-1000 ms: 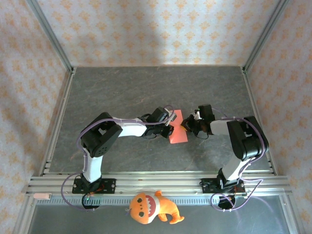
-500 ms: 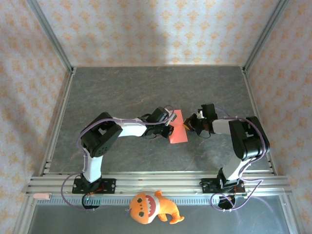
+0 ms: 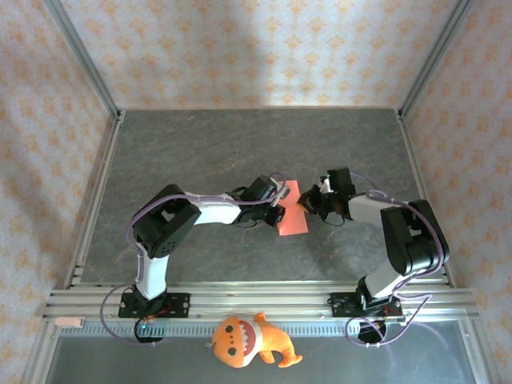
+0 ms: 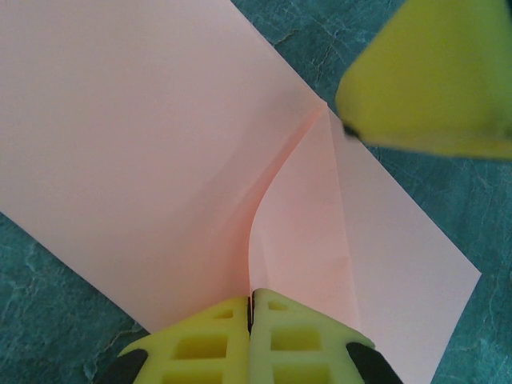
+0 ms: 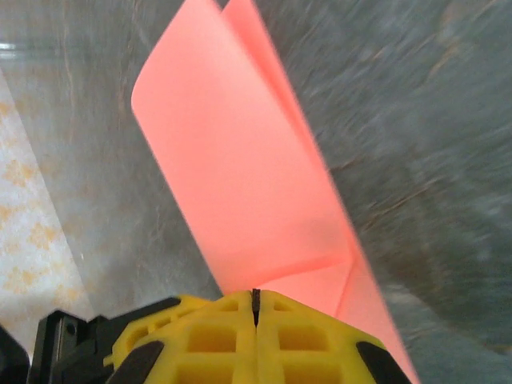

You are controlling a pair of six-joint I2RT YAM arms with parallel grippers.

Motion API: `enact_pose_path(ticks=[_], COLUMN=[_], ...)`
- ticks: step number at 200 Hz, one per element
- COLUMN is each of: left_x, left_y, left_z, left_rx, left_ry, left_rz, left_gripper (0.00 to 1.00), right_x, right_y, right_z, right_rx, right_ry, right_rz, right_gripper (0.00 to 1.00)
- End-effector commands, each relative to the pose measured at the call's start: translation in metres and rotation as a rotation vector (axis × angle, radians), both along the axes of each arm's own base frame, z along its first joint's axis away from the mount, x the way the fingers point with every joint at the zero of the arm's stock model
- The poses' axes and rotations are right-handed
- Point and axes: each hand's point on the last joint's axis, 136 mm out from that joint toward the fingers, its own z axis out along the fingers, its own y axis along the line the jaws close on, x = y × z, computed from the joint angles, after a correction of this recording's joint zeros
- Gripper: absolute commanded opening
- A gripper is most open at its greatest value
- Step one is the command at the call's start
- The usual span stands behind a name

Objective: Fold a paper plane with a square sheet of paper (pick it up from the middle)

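1. Two pairs of jaws, both clenched. The left gripper (image 4: 251, 301) has its yellow fingers pressed together with no gap, tips on the near edge of the square sheet of paper (image 4: 144, 136).
2. In the left wrist view a soft raised ridge in the paper runs straight into the seam between those fingers (we cannot tell whether any paper is actually nipped there or only pressed down).
3. The right gripper (image 5: 256, 298) is shut as well, but the pink sheet lies below and beyond its tips, so we read it as holding no paper. A broad flap curls up and away from it, with a small triangular fold lying just beside the tips.
4. From the left wrist view, one yellow finger (image 4: 432, 72) of the right gripper hovers above the paper's far edge where the ridge ends.
5. From above, the sheet lies between the two grippers, mid-table (image 3: 208, 144), partly folded and mostly flat.
6. An orange plush toy (image 3: 244, 340) sits well apart, beyond the near rail.
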Motion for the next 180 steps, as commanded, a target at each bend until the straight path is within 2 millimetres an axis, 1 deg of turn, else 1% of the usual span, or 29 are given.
enact_pose_path(ticks=[1, 20, 29, 67, 91, 107, 131, 142, 151, 156, 158, 160, 168, 180], left_x=[-0.03, -0.03, -0.029, -0.029, -0.026, -0.023, -0.015, -0.011, -0.009, -0.008, -0.006, -0.005, -0.001, 0.002], left_y=[0.042, 0.043, 0.043, 0.042, 0.042, 0.04, 0.037, 0.037, 0.036, 0.037, 0.036, 0.036, 0.04, 0.045], left_z=[-0.061, -0.06, -0.06, -0.058, -0.052, -0.046, -0.034, -0.025, -0.015, -0.015, -0.005, -0.002, 0.008, 0.019], left_rx=[0.194, 0.197, 0.198, 0.196, 0.185, 0.167, 0.145, 0.13, 0.111, 0.109, 0.092, 0.087, 0.077, 0.057], left_ry=[0.156, 0.155, 0.154, 0.153, 0.145, 0.136, 0.121, 0.109, 0.093, 0.092, 0.077, 0.071, 0.055, 0.044], left_rz=[0.017, 0.017, 0.018, 0.018, 0.037, 0.051, 0.088, 0.112, 0.131, 0.146, 0.153, 0.162, 0.199, 0.246], left_gripper=[0.0, 0.0, 0.0, 0.0, 0.0, 0.03, 0.14, 0.26, 0.29, 0.31, 0.33, 0.34, 0.4, 0.42], right_x=[-0.008, -0.013, -0.018, -0.033, -0.04, -0.045, -0.049, -0.05, -0.051, -0.051, -0.052, -0.052, -0.052, -0.052], right_y=[0.013, 0.021, 0.021, 0.003, -0.007, -0.012, -0.013, -0.013, -0.013, -0.013, -0.013, -0.013, -0.014, -0.013], right_z=[-0.003, -0.006, -0.012, -0.048, -0.059, -0.066, -0.069, -0.069, -0.07, -0.07, -0.07, -0.07, -0.07, -0.07], right_rx=[0.024, 0.037, 0.038, -0.074, -0.119, -0.155, -0.146, -0.146, -0.143, -0.143, -0.142, -0.14, -0.14, -0.136], right_ry=[0.024, 0.033, 0.054, 0.137, 0.154, 0.168, 0.172, 0.173, 0.174, 0.173, 0.174, 0.173, 0.174, 0.173], right_rz=[0.045, 0.063, 0.067, 0.028, 0.003, -0.004, -0.017, -0.023, -0.029, -0.031, -0.031, -0.031, -0.035, -0.037], right_gripper=[0.01, 0.01, 0.01, 0.0, 0.0, 0.0, 0.0, 0.0, 0.0, 0.0, 0.0, 0.0, 0.0, 0.0])
